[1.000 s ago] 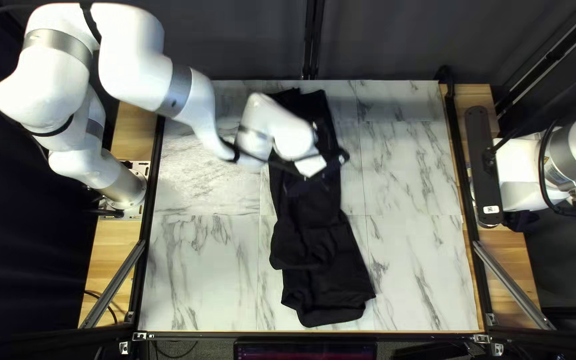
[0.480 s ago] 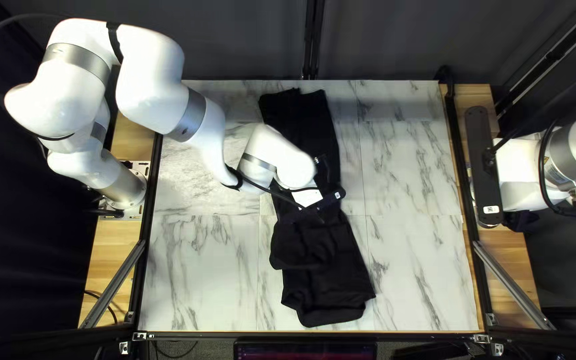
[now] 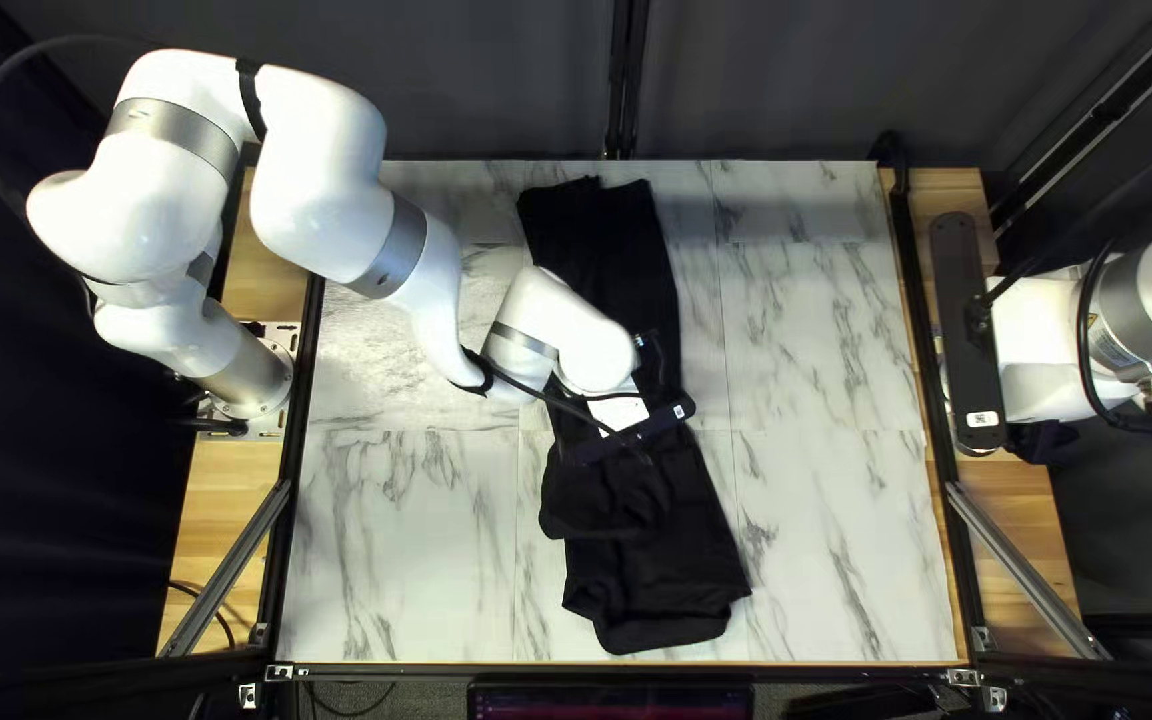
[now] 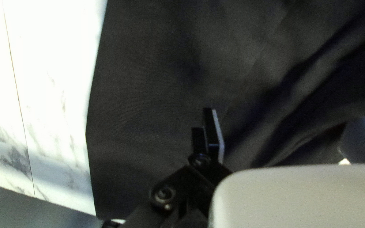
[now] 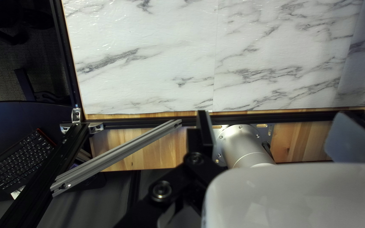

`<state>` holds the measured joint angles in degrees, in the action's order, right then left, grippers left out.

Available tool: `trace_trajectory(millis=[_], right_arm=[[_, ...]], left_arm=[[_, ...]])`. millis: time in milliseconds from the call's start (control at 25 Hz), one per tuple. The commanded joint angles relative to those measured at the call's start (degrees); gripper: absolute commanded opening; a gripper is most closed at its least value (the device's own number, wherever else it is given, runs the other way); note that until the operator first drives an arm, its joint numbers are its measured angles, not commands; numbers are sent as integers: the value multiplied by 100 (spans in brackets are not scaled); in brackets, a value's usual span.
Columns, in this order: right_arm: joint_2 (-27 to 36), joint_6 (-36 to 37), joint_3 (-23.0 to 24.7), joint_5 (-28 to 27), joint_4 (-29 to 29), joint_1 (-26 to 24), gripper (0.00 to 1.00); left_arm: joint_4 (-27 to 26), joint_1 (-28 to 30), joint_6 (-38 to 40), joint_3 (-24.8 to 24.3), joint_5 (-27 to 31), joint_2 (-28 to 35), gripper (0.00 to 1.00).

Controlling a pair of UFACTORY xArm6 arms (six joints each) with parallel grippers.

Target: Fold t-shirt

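A black t-shirt point(image 3: 656, 534) lies as a long, narrow, layered strip from near the table's far edge toward its near edge, rumpled beside the middle. My left gripper point(image 3: 651, 355) is over its middle, largely hidden by the wrist and camera bar. In the left wrist view the t-shirt point(image 4: 161, 67) spreads ahead of and under the left gripper point(image 4: 281, 126), which is open; whether it touches the cloth I cannot tell. My right gripper point(image 3: 1036, 442) is beyond the table's right edge, away from the shirt. The right wrist view shows this gripper point(image 5: 271, 122) open, holding nothing.
Marble-patterned table surface point(image 3: 830, 534) shows on both sides of the shirt. A black rail point(image 3: 919, 347) runs along the right edge, with a metal brace point(image 3: 1023, 567) nearby. In the right wrist view a keyboard point(image 5: 20, 156) sits beyond the table corner.
My left gripper has moved toward the near edge along the shirt, slowing lately, uncovering the shirt's far part. The shirt and right arm look unchanged.
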<state>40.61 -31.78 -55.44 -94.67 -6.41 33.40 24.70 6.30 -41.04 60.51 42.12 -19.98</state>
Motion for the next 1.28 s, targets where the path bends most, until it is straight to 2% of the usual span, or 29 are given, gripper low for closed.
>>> trace_trajectory(millis=[40,280,560,640,800,920,1120,1280], right_arm=[[0,0,0,0,0,0,100],[0,0,0,0,0,0,100],[0,0,0,0,0,0,100],[0,0,0,0,0,0,100],[0,0,0,0,0,0,100],[0,0,0,0,0,0,100],[0,0,0,0,0,0,100],[0,0,0,0,0,0,100]], left_arm=[[-42,51,-170,119,17,37,100],[-61,-4,-447,431,23,-90,100],[-289,-30,-1069,1104,68,-429,100],[-331,-40,-1189,1163,74,-447,100],[-239,-114,-1181,872,105,-167,100],[-94,-200,-1002,413,111,157,100],[-3,-223,-667,-9,-1,242,100],[-20,-90,-430,-125,-65,209,100]])
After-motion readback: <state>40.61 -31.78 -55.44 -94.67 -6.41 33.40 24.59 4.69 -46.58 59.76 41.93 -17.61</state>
